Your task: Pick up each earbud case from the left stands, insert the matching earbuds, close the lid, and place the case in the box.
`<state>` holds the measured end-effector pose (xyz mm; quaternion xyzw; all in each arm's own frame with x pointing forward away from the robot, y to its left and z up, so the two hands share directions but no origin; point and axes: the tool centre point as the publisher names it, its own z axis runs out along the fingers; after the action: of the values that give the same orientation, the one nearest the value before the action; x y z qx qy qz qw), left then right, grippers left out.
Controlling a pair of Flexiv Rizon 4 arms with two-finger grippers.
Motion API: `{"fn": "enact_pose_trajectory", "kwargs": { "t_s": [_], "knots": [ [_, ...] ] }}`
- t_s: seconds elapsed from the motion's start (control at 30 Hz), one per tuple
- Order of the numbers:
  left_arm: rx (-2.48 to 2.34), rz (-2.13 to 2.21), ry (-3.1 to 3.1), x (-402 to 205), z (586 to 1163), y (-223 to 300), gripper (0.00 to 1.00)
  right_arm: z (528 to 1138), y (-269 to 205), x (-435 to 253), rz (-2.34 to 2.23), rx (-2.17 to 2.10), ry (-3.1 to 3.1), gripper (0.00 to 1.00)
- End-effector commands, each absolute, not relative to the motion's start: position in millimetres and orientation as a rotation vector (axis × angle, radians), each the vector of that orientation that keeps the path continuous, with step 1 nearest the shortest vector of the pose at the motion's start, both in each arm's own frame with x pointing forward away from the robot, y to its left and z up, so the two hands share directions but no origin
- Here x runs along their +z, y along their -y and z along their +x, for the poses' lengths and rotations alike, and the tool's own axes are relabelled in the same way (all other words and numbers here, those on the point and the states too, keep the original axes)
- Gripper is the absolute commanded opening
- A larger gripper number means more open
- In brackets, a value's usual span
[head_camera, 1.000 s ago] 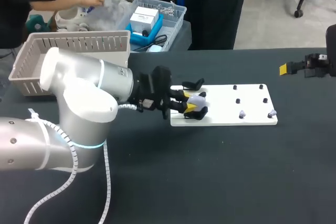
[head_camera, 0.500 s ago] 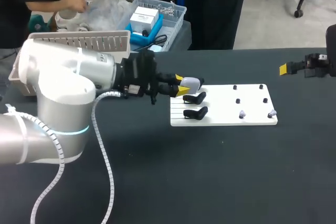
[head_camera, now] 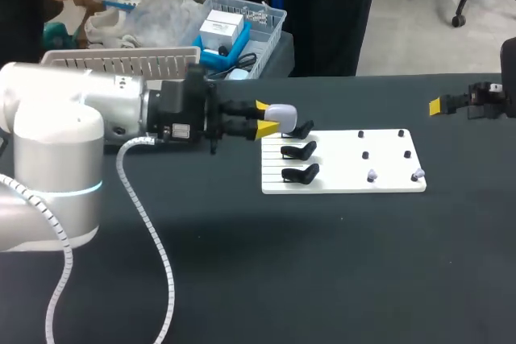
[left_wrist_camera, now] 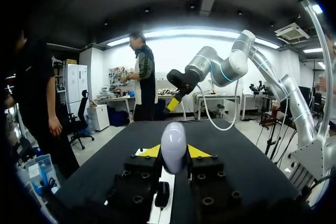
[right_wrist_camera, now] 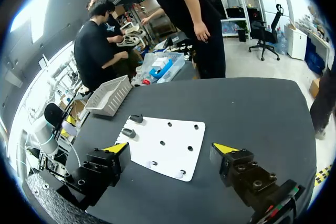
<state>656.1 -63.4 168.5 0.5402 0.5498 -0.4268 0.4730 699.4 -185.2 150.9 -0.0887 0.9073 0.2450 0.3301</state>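
Head view, earbud case [head_camera: 282, 112] gripped in left hand [head_camera: 267, 118]

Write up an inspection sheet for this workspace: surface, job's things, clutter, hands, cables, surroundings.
Surface: black table top, with a white flat board lying on it.
Job's things: three black stands on the board's left part; two small pale earbuds on pegs at its right; pale rounded earbud case held above the board; white slatted plastic box at the far left.
Clutter: a filled crate, shoes and a plastic bag behind the table at the back left.
Hands: left hand shut on the case; right hand open, empty.
Cables: white spiral cable hangs from the left arm.
Surroundings: nothing seen reaching over the table.
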Motion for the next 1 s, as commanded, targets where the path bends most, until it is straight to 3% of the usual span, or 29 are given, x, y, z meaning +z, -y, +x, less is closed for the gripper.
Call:
{"fn": "enact_pose_trajectory", "kwargs": {
  "t_s": [0.03, 1.0],
  "knots": [
    [-1.055, 1.306, -1.313, 173.3, 647.0, 56.5, 0.00, 699.9, 185.7, 150.4, -0.234, 0.642, -2.373, 1.00],
    [-1.063, 1.307, -1.268, 179.8, 638.2, 53.9, 0.00, 699.9, 185.7, 150.4, -0.234, 0.642, -2.373, 1.00]
  ]
}}
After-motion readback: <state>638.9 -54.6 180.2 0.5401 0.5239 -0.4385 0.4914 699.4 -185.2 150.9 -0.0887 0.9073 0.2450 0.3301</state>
